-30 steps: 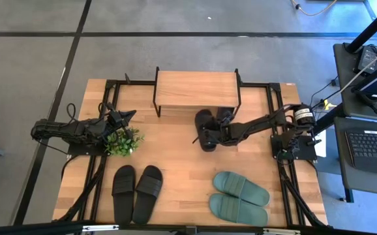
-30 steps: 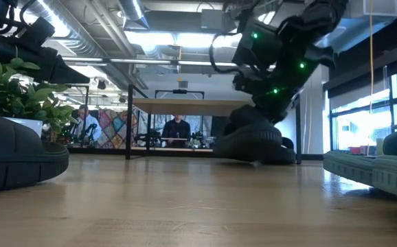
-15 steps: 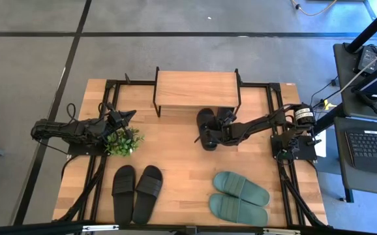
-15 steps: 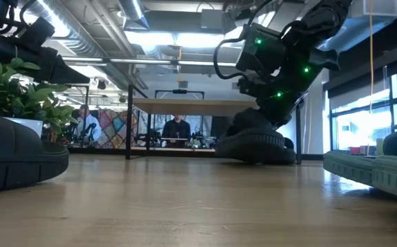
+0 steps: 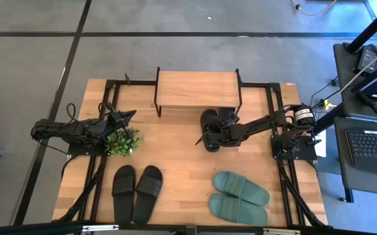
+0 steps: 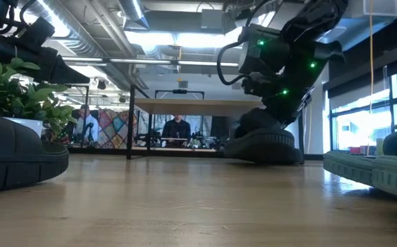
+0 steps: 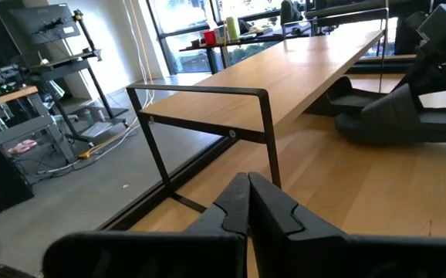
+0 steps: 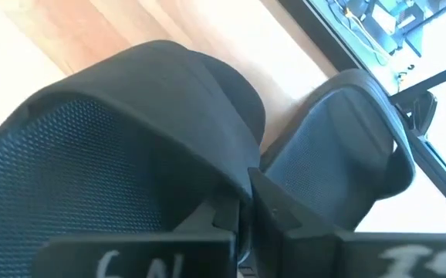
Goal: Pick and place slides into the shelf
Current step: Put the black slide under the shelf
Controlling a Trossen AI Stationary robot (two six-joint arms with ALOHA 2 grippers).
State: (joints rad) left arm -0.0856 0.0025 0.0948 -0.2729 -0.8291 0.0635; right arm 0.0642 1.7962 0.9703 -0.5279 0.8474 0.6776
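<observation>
Right gripper [image 5: 213,136], fingers closed on the matte black slide sandal's [image 5: 207,124] strap, should push it squarely under the low wooden-topped shelf [image 5: 197,89]; left fingers closed, idle.

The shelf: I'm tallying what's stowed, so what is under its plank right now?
Under the shelf, the toe ends of two black slides reach in at its right side, the right gripper shut on one. The plank hides how far they go; the low view shows nothing else beneath.

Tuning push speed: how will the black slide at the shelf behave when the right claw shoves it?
The black slide lies flat on the table, so it probably skids rather than tips. The right claw, shut, sits off-centre, so the slide may swivel.
</observation>
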